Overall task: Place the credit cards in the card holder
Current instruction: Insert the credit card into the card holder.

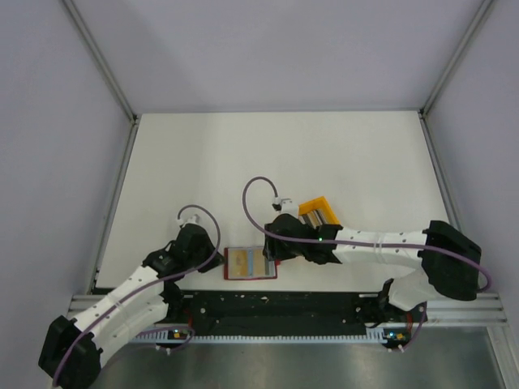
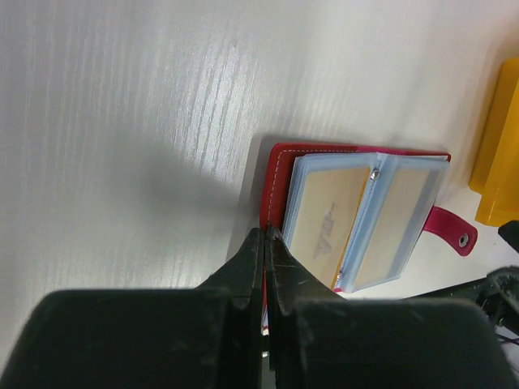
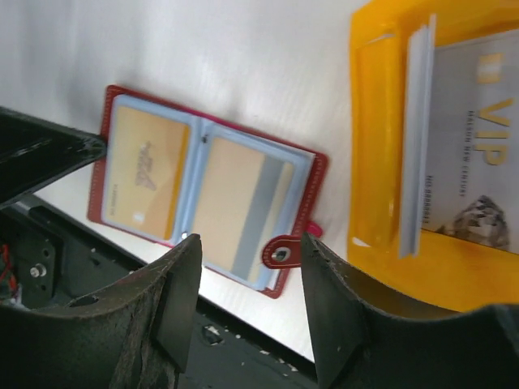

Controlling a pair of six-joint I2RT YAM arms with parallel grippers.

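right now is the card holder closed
No, the card holder lies open flat, with gold cards showing in both its clear sleeves.

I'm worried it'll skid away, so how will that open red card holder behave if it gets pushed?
It will likely slide easily: the card holder lies flat on a smooth table. The clear sleeves look floppy and may flip over when nudged. The left gripper, closed on the cover's edge, should anchor it somewhat.
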